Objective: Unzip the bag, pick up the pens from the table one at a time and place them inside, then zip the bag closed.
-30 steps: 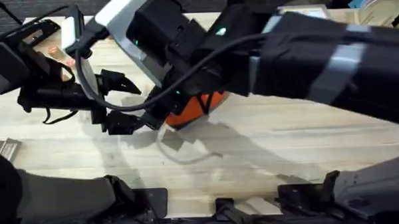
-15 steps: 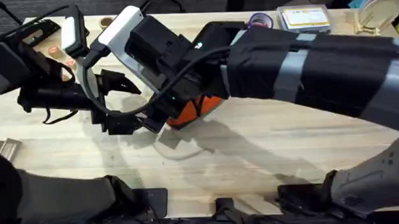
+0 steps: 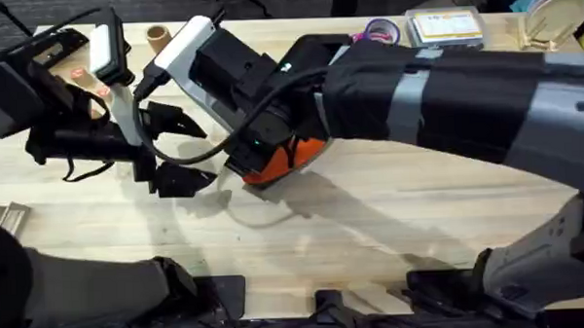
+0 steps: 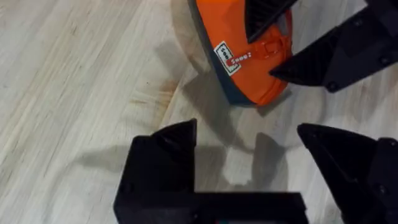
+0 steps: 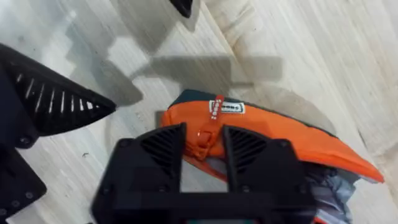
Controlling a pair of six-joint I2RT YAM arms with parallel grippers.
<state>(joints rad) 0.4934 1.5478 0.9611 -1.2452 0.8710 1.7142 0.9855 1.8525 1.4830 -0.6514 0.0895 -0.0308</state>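
Note:
The orange bag point(image 3: 290, 156) lies on the table point(image 3: 420, 208) near the middle, its red zipper pull point(image 5: 206, 135) at the end with the white label. My right gripper point(image 5: 204, 140) reaches across from the right and stands astride the pull, fingers a narrow gap apart with orange fabric showing on both sides. My left gripper point(image 4: 249, 155) hovers just beside that same end of the bag point(image 4: 245, 53), open with nothing in it. The pens are out of view.
Along the far edge stand a purple tape roll point(image 3: 380, 29), a flat labelled box point(image 3: 446, 25), a plate rack point(image 3: 557, 4) and a small cardboard tube point(image 3: 158, 35). Clutter sits at the far left point(image 3: 75, 74). Bare wood stretches front and right.
My right arm has drawn back from under the camera, uncovering the far edge of the table. The bag and my left gripper have stayed where they were.

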